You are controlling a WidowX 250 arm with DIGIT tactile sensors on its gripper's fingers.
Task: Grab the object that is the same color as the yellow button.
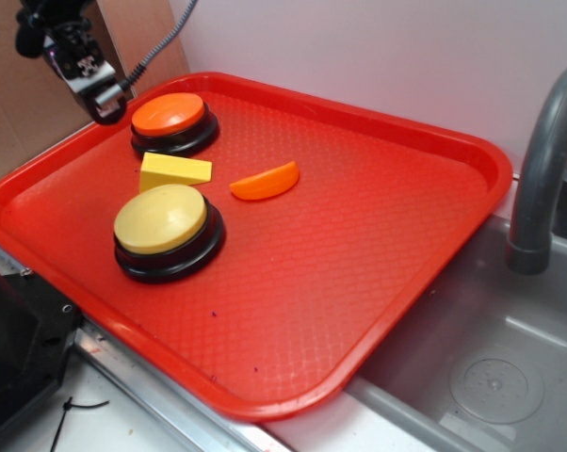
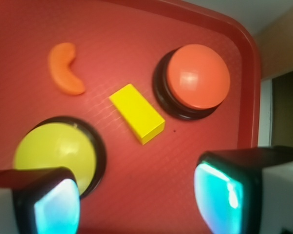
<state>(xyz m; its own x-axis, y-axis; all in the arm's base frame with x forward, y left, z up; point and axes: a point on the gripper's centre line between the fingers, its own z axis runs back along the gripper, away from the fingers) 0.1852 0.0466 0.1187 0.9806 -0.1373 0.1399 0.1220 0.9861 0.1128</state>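
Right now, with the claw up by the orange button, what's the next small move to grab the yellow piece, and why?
Probably slide the claw toward the yellow wedge and centre over it before lowering. The claw sits open and raised near the tray's far corner beside the orange button, and in the wrist view the wedge lies ahead of the fingers, between the two buttons, untouched.

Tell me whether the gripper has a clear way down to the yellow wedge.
Probably yes: the gripper is open and empty, and the yellow wedge lies uncovered between both buttons.
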